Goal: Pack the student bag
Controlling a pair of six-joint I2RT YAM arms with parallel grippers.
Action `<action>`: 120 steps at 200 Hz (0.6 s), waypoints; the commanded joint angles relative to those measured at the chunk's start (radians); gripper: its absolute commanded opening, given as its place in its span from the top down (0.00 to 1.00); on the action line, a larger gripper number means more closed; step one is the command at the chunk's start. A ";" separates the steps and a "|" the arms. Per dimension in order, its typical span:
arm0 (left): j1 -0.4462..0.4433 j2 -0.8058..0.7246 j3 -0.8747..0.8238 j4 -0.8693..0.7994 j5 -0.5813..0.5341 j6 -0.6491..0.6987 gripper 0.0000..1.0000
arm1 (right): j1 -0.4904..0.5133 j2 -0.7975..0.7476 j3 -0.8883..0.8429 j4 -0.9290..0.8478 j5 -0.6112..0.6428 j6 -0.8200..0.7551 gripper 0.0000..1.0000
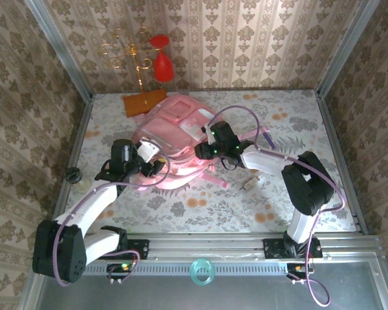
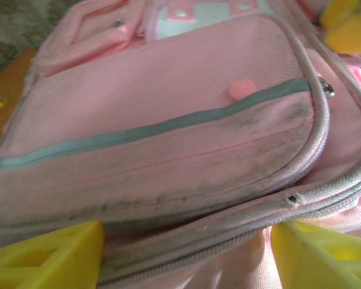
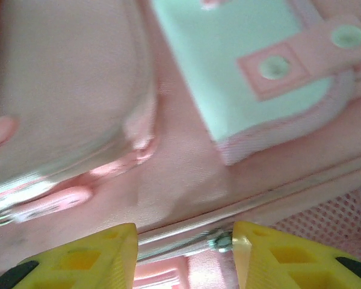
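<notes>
The student bag lies front-up at the middle of the floral tabletop, its long axis running near to far. It is soft pink fabric with pale, white-trimmed pockets, snap tabs and a grey-smudged front panel. The left tool is spread wide at the bag's edge, and the right tool stands partly spread over a zipper seam.

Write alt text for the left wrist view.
Close-up of a pink bag: a scuffed front pocket with a grey-blue stripe and grey zip piping. The left gripper is open, one yellow finger at each bottom corner, bag fabric between them.
</notes>
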 commanded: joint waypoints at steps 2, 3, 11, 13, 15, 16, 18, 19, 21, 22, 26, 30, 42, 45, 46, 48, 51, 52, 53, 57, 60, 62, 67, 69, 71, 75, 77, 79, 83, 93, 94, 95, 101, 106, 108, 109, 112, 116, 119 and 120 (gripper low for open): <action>-0.047 -0.099 -0.042 -0.007 -0.185 -0.180 0.25 | 0.006 -0.056 -0.010 0.069 -0.068 -0.104 0.53; -0.047 -0.104 -0.045 -0.009 -0.185 -0.187 0.26 | 0.006 -0.056 -0.010 0.069 -0.068 -0.107 0.53; -0.050 -0.144 -0.064 -0.016 -0.180 -0.243 0.25 | 0.009 -0.053 -0.003 0.072 -0.069 -0.126 0.52; -0.050 -0.152 -0.068 -0.018 -0.181 -0.255 0.25 | 0.009 -0.052 0.000 0.071 -0.069 -0.129 0.52; -0.050 -0.162 -0.072 -0.019 -0.181 -0.279 0.25 | 0.009 -0.049 0.002 0.071 -0.066 -0.131 0.51; -0.050 -0.167 -0.073 -0.020 -0.182 -0.290 0.25 | 0.009 -0.049 0.003 0.070 -0.064 -0.133 0.51; -0.050 -0.176 -0.077 -0.022 -0.185 -0.311 0.26 | 0.009 -0.047 0.006 0.069 -0.058 -0.133 0.51; -0.051 -0.180 -0.079 -0.023 -0.185 -0.323 0.26 | 0.009 -0.045 0.009 0.069 -0.054 -0.132 0.51; -0.051 -0.190 -0.082 -0.025 -0.187 -0.346 0.26 | 0.009 -0.043 0.012 0.068 -0.046 -0.131 0.51; -0.051 -0.194 -0.083 -0.026 -0.188 -0.359 0.26 | 0.009 -0.042 0.014 0.067 -0.041 -0.129 0.51; -0.051 -0.206 -0.086 -0.035 -0.192 -0.407 0.27 | 0.007 -0.034 0.024 0.066 -0.026 -0.123 0.50; -0.051 -0.219 -0.086 -0.043 -0.195 -0.462 0.28 | 0.004 -0.029 0.030 0.063 -0.021 -0.117 0.49; -0.060 -0.237 -0.082 -0.063 -0.208 -0.622 0.31 | -0.005 0.005 0.071 0.060 -0.034 -0.090 0.47; -0.064 -0.238 -0.077 -0.069 -0.214 -0.659 0.32 | -0.006 0.014 0.081 0.061 -0.037 -0.079 0.47; -0.067 -0.237 -0.075 -0.072 -0.216 -0.672 0.33 | -0.007 0.018 0.085 0.061 -0.038 -0.075 0.47; -0.070 -0.236 -0.073 -0.076 -0.220 -0.694 0.33 | -0.007 0.025 0.092 0.061 -0.041 -0.067 0.46; -0.077 -0.232 -0.069 -0.080 -0.225 -0.727 0.34 | -0.007 0.037 0.104 0.061 -0.046 -0.055 0.46; -0.080 -0.231 -0.068 -0.081 -0.227 -0.738 0.34 | -0.007 0.040 0.108 0.061 -0.048 -0.051 0.46; -0.084 -0.230 -0.066 -0.082 -0.228 -0.748 0.34 | -0.007 0.043 0.112 0.061 -0.051 -0.045 0.46; -0.097 -0.221 -0.060 -0.082 -0.230 -0.784 0.35 | -0.007 0.058 0.128 0.059 -0.063 -0.028 0.46; -0.108 -0.214 -0.055 -0.081 -0.228 -0.804 0.36 | -0.009 0.069 0.139 0.060 -0.072 -0.015 0.46; -0.114 -0.209 -0.052 -0.080 -0.227 -0.816 0.36 | -0.009 0.077 0.147 0.060 -0.076 -0.006 0.46; -0.132 -0.194 -0.042 -0.078 -0.226 -0.842 0.37 | -0.009 0.094 0.164 0.058 -0.089 0.017 0.45; -0.135 -0.185 -0.038 -0.077 -0.226 -0.850 0.37 | -0.008 0.102 0.171 0.058 -0.092 0.026 0.45; -0.151 -0.178 -0.033 -0.074 -0.226 -0.858 0.37 | -0.009 0.109 0.177 0.057 -0.094 0.033 0.45; -0.178 -0.162 -0.024 -0.070 -0.225 -0.867 0.37 | -0.009 0.120 0.187 0.057 -0.103 0.046 0.45; -0.185 -0.153 -0.018 -0.066 -0.223 -0.871 0.37 | -0.009 0.124 0.190 0.057 -0.106 0.052 0.45; -0.192 -0.144 -0.015 -0.061 -0.222 -0.874 0.37 | -0.008 0.129 0.194 0.058 -0.110 0.056 0.45; -0.199 -0.126 -0.004 -0.055 -0.220 -0.883 0.37 | -0.009 0.136 0.199 0.060 -0.114 0.065 0.45; -0.204 -0.080 0.023 -0.042 -0.213 -0.914 0.39 | -0.009 0.151 0.210 0.058 -0.122 0.091 0.47; -0.203 -0.074 0.026 -0.041 -0.213 -0.917 0.39 | -0.009 0.151 0.210 0.058 -0.123 0.093 0.47; -0.202 -0.068 0.029 -0.041 -0.212 -0.922 0.39 | -0.009 0.151 0.211 0.058 -0.124 0.094 0.47; -0.192 -0.041 0.046 -0.038 -0.207 -0.941 0.41 | -0.008 0.156 0.213 0.051 -0.124 0.108 0.48; -0.182 -0.017 0.060 -0.032 -0.198 -0.956 0.42 | -0.007 0.158 0.215 0.045 -0.124 0.115 0.48; -0.180 -0.008 0.063 -0.027 -0.191 -0.960 0.43 | -0.007 0.159 0.213 0.043 -0.125 0.119 0.48; -0.177 -0.003 0.066 -0.025 -0.187 -0.961 0.43 | -0.007 0.158 0.212 0.043 -0.125 0.120 0.48; -0.173 0.011 0.073 -0.016 -0.176 -0.963 0.44 | -0.007 0.159 0.210 0.042 -0.128 0.122 0.49; -0.168 0.031 0.082 -0.003 -0.154 -0.962 0.44 | -0.007 0.159 0.206 0.044 -0.133 0.127 0.49; -0.165 0.046 0.088 0.001 -0.146 -0.963 0.45 | -0.007 0.158 0.202 0.046 -0.138 0.130 0.49; -0.165 0.053 0.089 0.003 -0.144 -0.963 0.45 | -0.007 0.159 0.201 0.047 -0.140 0.132 0.49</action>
